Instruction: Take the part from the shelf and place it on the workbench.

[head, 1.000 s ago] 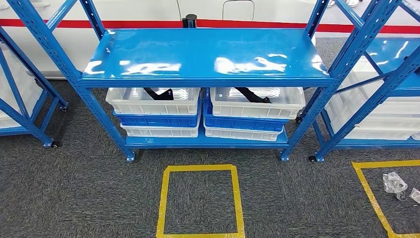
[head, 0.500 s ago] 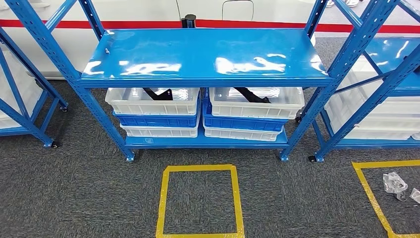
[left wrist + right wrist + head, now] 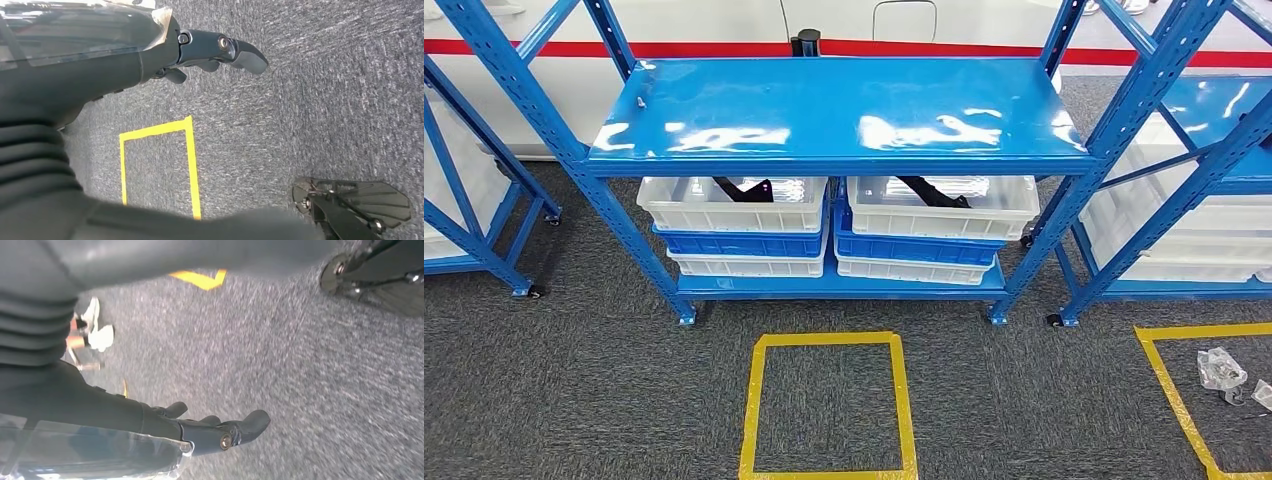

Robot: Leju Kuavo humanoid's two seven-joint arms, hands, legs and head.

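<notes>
Hands hang over grey carpet [image 3: 310,100]: left hand [image 3: 200,55] and right hand [image 3: 210,432] extend loosely spread fingers, apparently empty; shelf [image 3: 834,110] bins hold black parts [image 3: 934,192].

Blue shelf [image 3: 834,110], glossy top board bare. Lower board at 6 o'clock carries two crate stacks side by side: left stack [image 3: 739,228], right stack [image 3: 929,232], white over blue over white. Grey carpet floor [image 3: 574,400], yellow tape square [image 3: 829,405] below.

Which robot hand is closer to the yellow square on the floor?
Left. The left hand hangs over the carpet right beside the yellow square; the right hand hangs over bare carpet, the square's corner farther off.
</notes>
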